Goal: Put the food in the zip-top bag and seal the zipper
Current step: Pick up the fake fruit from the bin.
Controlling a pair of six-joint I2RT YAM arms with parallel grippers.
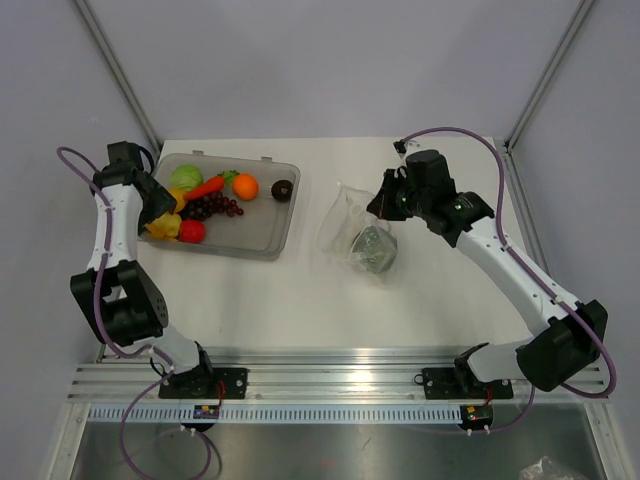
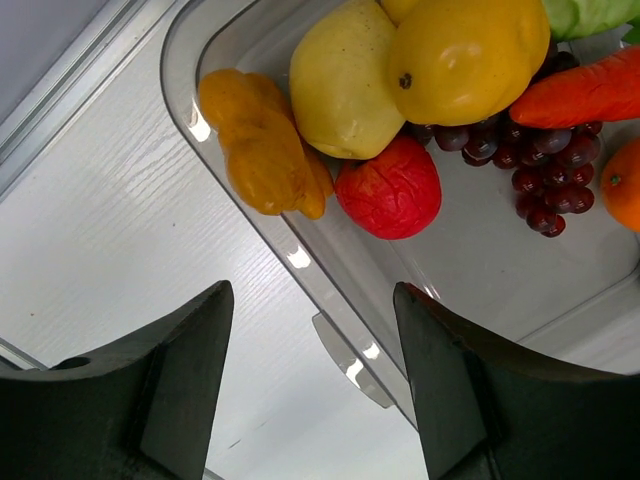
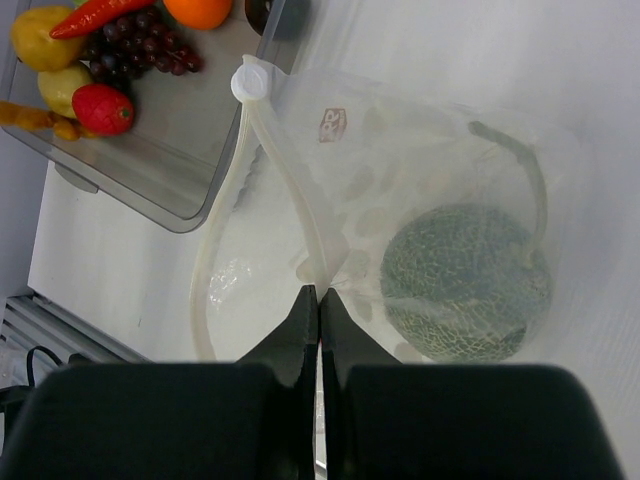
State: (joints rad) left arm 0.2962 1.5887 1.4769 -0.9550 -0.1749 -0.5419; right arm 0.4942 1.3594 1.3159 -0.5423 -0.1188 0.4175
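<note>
The clear zip-top bag (image 1: 352, 228) lies mid-table with a green netted melon (image 1: 373, 248) inside it. In the right wrist view the bag (image 3: 400, 150) has its mouth spread open, and my right gripper (image 3: 320, 292) is shut on the whitish zipper strip (image 3: 285, 170), holding one lip up. The rest of the food lies in the grey tray (image 1: 255, 245): orange (image 1: 245, 186), carrot (image 1: 204, 188), grapes (image 1: 212, 207), red piece (image 1: 191, 231), yellow pieces (image 1: 163, 226) and brown ball (image 1: 283, 189). My left gripper (image 2: 312, 290) is open and empty over the tray's left rim (image 2: 300, 260), near the red piece (image 2: 388, 190).
A green leafy piece (image 1: 185, 177) lies at the tray's far side. The tray stands at the table's left, the bag just right of it. Metal frame posts rise at the back corners. The rail with the arm bases runs along the near edge.
</note>
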